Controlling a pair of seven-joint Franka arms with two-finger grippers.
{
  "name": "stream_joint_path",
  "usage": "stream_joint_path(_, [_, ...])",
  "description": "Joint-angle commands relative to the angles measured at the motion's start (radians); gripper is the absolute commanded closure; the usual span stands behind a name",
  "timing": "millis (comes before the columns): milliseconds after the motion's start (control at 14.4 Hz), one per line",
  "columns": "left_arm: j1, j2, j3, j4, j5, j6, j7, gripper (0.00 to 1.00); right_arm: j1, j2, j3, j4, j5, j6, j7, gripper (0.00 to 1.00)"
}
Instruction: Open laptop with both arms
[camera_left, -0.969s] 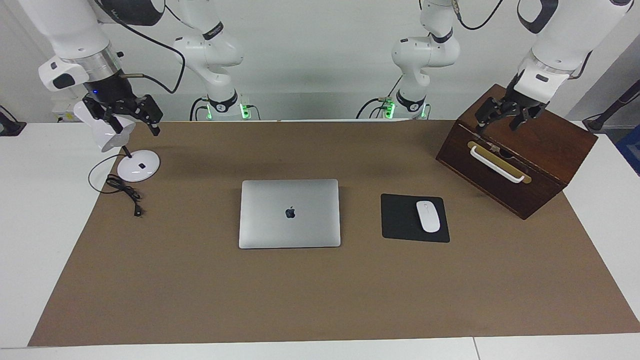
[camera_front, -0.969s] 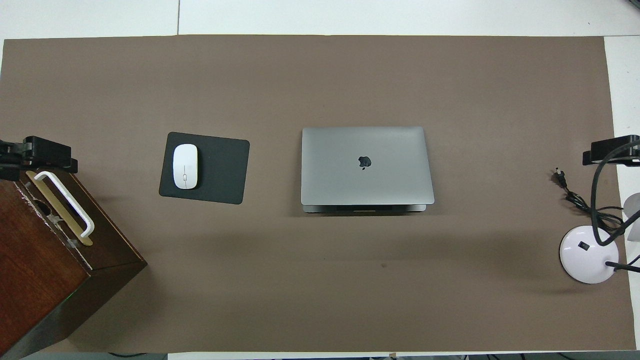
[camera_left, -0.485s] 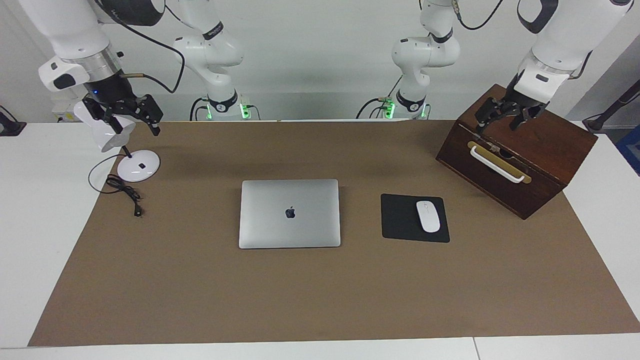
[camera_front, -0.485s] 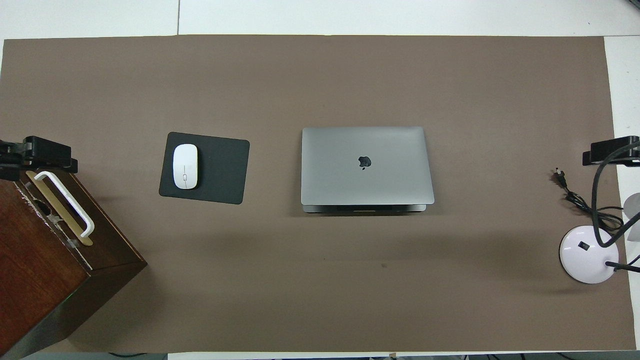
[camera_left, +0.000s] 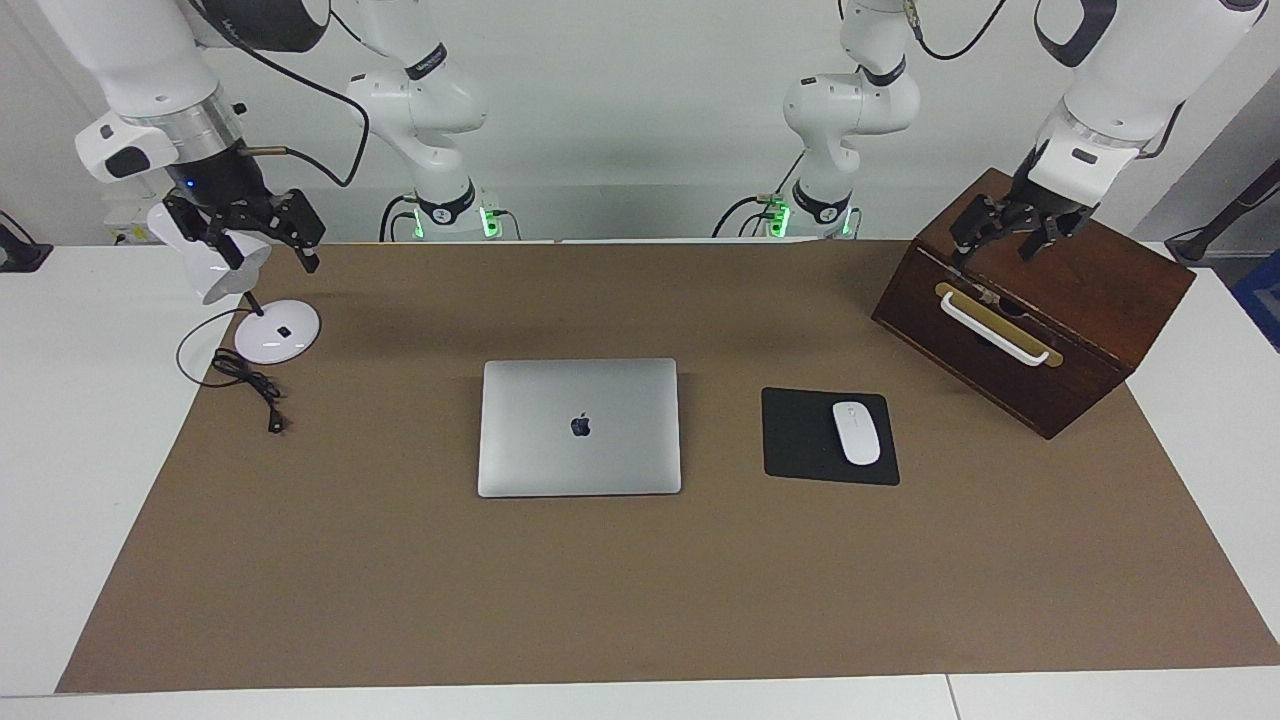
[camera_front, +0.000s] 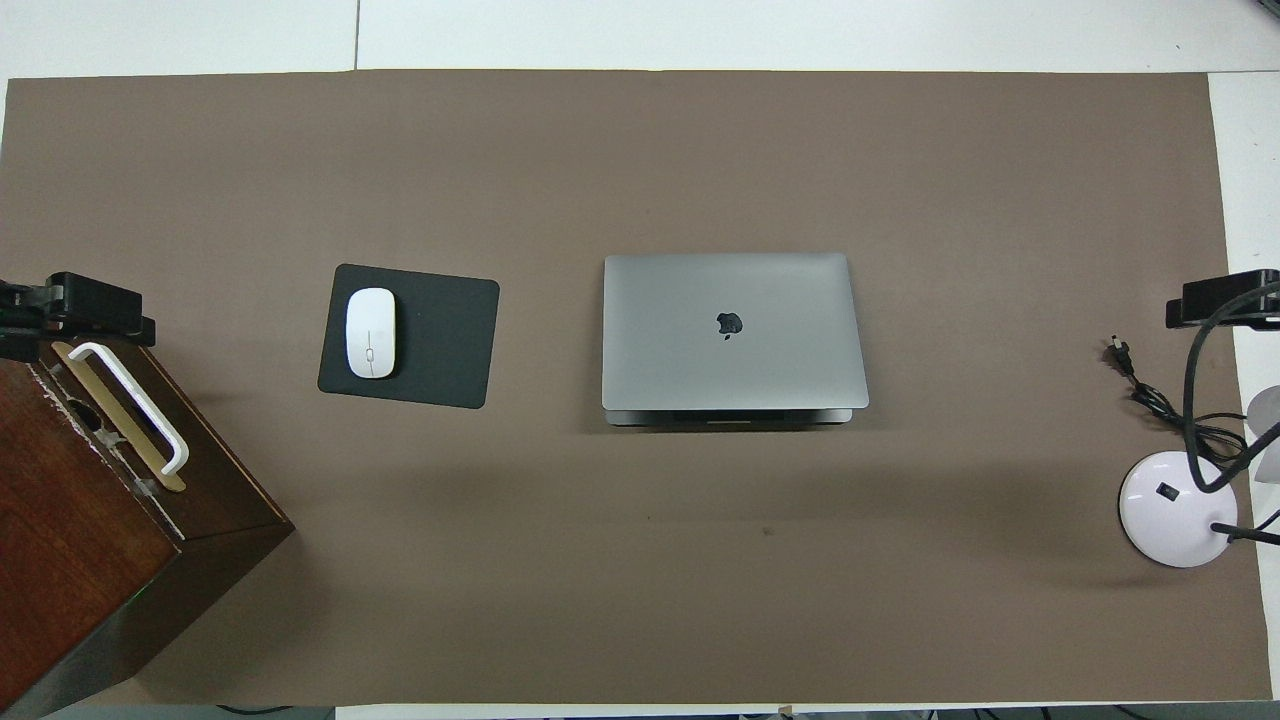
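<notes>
Laptop (camera_left: 580, 427) lay shut at mat centre, beside mouse pad (camera_left: 805, 435). Left gripper (camera_left: 1010, 240) gaped empty over box (camera_left: 1100, 280); right gripper (camera_left: 262, 232) open by lamp (camera_left: 270, 335). Best: pin base, lift lid edge.

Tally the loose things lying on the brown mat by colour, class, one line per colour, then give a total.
Silver-grey: 1, the laptop
Black: 1, the mouse pad
White: 2, the mouse and the desk lamp
Dark brown: 1, the wooden box
Total: 5
</notes>
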Motion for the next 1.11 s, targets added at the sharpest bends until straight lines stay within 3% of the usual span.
stream_joint_path(0, [0.005, -0.022, 0.0, -0.025, -0.004, 0.007, 0.009, 0.0, -0.018, -0.02, 0.009, -0.03, -0.009, 0.035, -0.058, 0.0])
stream_joint_path(485, [0.004, -0.022, -0.002, -0.027, -0.001, 0.012, 0.006, 0.0, -0.019, -0.02, 0.009, -0.042, -0.009, 0.055, -0.064, 0.0])
stream_joint_path(692, [-0.007, -0.022, -0.002, -0.025, -0.001, 0.015, -0.003, 0.0, -0.019, -0.02, 0.009, -0.071, -0.009, 0.108, -0.066, 0.12])
stream_joint_path(900, [-0.007, -0.022, -0.002, -0.027, -0.001, 0.015, -0.038, 0.0, -0.016, -0.014, 0.009, -0.131, -0.008, 0.223, -0.055, 0.12])
stream_joint_path(969, [-0.009, -0.022, -0.003, -0.027, 0.001, 0.018, -0.06, 0.03, -0.012, -0.017, 0.01, -0.172, 0.006, 0.289, -0.046, 0.12])
stream_joint_path(1038, [-0.01, -0.021, -0.003, -0.025, 0.001, 0.03, -0.081, 0.42, -0.004, -0.026, 0.012, -0.223, 0.017, 0.373, -0.017, 0.11])
